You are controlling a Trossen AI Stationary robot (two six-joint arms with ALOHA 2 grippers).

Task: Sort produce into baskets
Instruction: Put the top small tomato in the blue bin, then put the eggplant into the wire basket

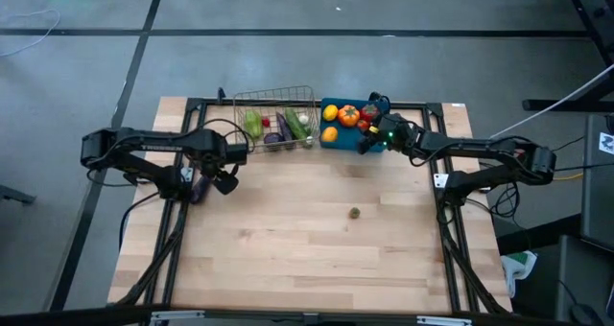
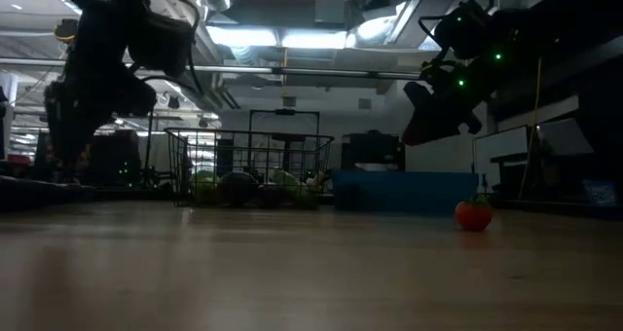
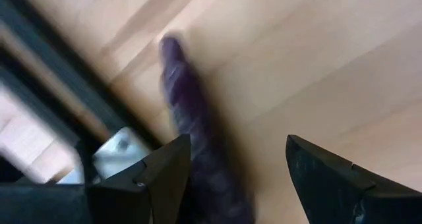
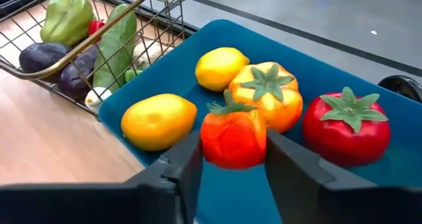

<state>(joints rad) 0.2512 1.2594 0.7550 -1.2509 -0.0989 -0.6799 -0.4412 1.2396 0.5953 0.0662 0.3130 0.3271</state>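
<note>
My right gripper is opening around a red-orange tomato over the blue bin. The bin holds two yellow lemons, an orange tomato and a red tomato. In the high view this gripper is at the bin's near right part. My left gripper is open above a purple eggplant, which lies on the table near its left edge. The wire basket holds green and purple vegetables. My right gripper has the red-orange tomato's two sides between its two fingers, slanting down from the table's right. The green stem end faces up. The low view shows the gripper well above the bin, so the tomato is lifted clear.
A small red fruit with a green top lies alone on the bare wood right of centre. The basket and the bin stand side by side at the far edge. A black frame rail runs close beside the eggplant.
</note>
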